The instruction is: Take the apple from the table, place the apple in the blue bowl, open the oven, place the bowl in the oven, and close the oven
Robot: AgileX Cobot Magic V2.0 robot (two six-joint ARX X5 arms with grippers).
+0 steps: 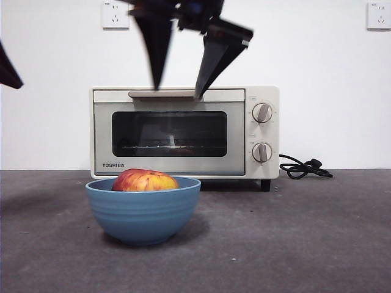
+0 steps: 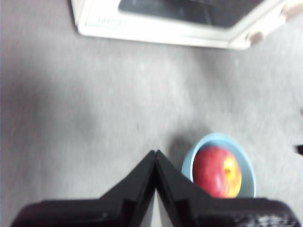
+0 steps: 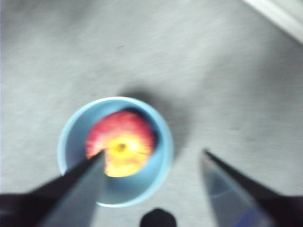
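Apple point(image 1: 145, 180) sits in the blue bowl point(image 1: 143, 213) — rigid, probably light; grip its rim. Right gripper point(image 1: 178, 93) hangs spread above; left gripper point(image 2: 155, 153) pinched together.

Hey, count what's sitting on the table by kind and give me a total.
Apple: 1
Bowl: 1
Oven: 1
Total: 3
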